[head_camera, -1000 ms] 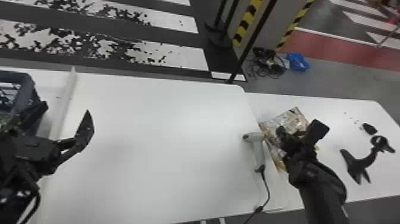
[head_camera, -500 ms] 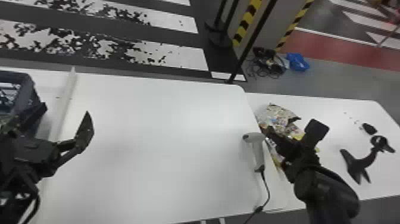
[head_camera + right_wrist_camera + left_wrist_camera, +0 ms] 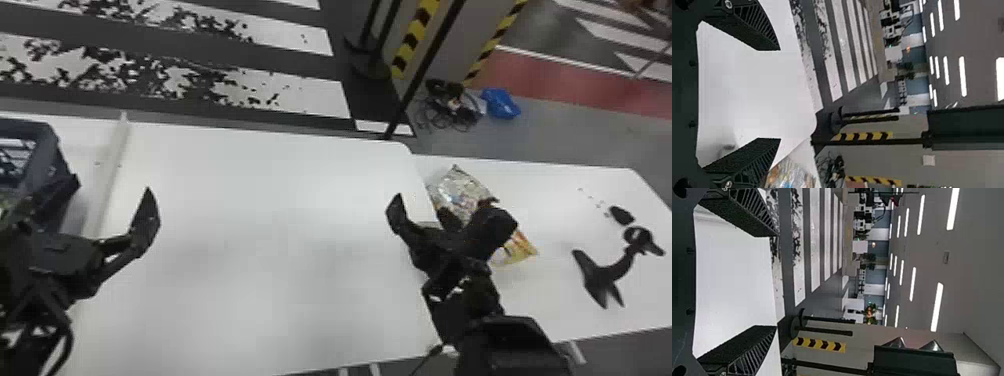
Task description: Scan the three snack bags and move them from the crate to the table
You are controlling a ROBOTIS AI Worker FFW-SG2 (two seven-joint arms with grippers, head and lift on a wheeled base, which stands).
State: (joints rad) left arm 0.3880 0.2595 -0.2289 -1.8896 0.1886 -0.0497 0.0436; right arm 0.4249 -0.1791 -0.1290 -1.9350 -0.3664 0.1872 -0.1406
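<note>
Left gripper (image 3: 777, 280) and right gripper (image 3: 780, 94) are spread empty, the snack bags (image 3: 457, 190) laid on the surface (image 3: 555, 200), presumably so scanned ones are kept from the crate (image 3: 46, 150).

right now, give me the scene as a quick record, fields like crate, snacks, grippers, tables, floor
crate: at the head view's left edge, partly cut off
snack packaging: silvery patterned part and yellow part, on the right-hand white table; right arm partly covers it, bag count unclear
left gripper: open, empty, just right of the crate
right gripper: open, empty, beside the snack packaging
main table: white, between the grippers
black stand: right of the snack packaging
floor: blue item beside tangled cables
</note>
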